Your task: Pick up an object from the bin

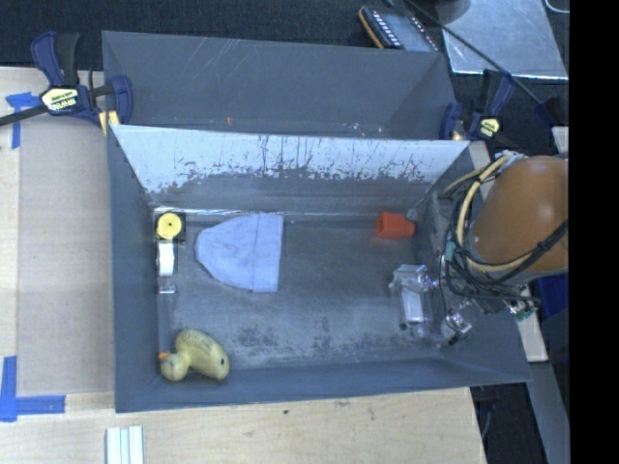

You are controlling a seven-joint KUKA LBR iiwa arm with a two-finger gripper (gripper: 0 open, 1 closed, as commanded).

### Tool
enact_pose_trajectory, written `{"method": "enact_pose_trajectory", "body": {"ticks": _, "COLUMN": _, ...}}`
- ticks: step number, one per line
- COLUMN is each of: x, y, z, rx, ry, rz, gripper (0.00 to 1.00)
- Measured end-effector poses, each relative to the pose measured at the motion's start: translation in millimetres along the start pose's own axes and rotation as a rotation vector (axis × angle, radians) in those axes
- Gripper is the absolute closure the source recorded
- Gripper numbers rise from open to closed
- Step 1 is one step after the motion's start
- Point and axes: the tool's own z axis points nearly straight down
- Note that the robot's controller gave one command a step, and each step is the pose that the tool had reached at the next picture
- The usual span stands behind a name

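Camera view has the gripper (414,305) low at the right side of the bin (290,167), above bare floor and close to the right wall, with cables and the orange cover of the wrist behind it. Nothing can be seen in its grasp. Whether it is apart or together I cannot tell, since the metal parts run into one another from this angle.

The nearest thing is a small orange block (394,225), which lies near the foot of the far wall, apart from the gripper and toward the back. A folded blue cloth (242,251) lies well apart to the left, a yellow duck (194,356) sits in the near left corner, and a yellow disc (169,225) rests by the left wall.

The step in hand looks like choosing and lining up on a target. The block seems the sensible choice: it is close, stiff and stands alone. To do it well, the arm should centre directly over the block before going down and turn the wrist so the closing line runs along the far wall, not into it. It should also keep the cables off the right wall. The block is small, so a slight offset would probably push it away.

No brand, label or writing can be read on anything in the bin. The disc has a dark spot at its centre, possibly a hole.
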Motion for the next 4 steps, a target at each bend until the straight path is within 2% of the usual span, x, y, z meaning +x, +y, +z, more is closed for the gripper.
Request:
{"method": "enact_pose_trajectory", "body": {"ticks": 1, "x": -60.5, "y": -14.3, "z": 28.2, "rx": 0.005, "ry": -0.012, "rz": -0.03, "gripper": 0.0}}
{"method": "enact_pose_trajectory", "body": {"ticks": 2, "x": -52.2, "y": -25.6, "z": 28.2, "rx": -0.002, "ry": -0.008, "rz": 0.219, "gripper": 1.0}}
{"method": "enact_pose_trajectory", "body": {"ticks": 4, "x": -51.3, "y": -24.7, "z": 24.0, "rx": -0.005, "ry": -0.004, "rz": 0.219, "gripper": 1.0}}
